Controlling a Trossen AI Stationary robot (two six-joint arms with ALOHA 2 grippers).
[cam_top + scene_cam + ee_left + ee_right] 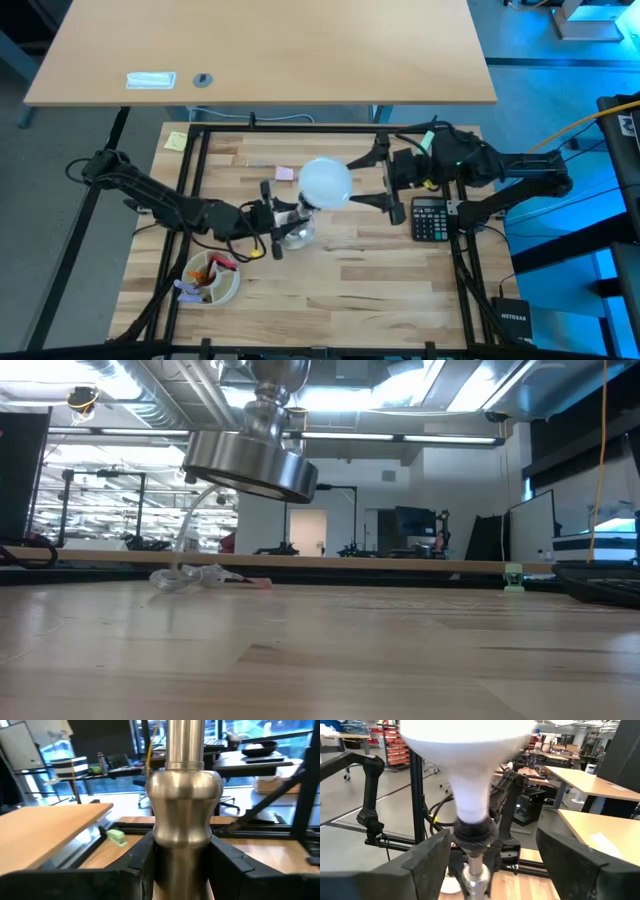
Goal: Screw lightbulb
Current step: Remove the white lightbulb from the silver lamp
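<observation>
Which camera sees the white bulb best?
The right wrist view: the bulb fills it, its neck sitting in the black socket between the open right gripper fingers. The high view shows only its round top. The low and left wrist views show just the stand.

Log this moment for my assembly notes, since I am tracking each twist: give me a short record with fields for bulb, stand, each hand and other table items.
bulb: lightbulb seated in the black socket atop the stand
stand: silver stand lifted off the table, foot in the air
left hand: left hand shut on the stand's stem
right hand: right hand open, fingers either side of the lightbulb's neck, not touching
other: calculator, bowl
</observation>
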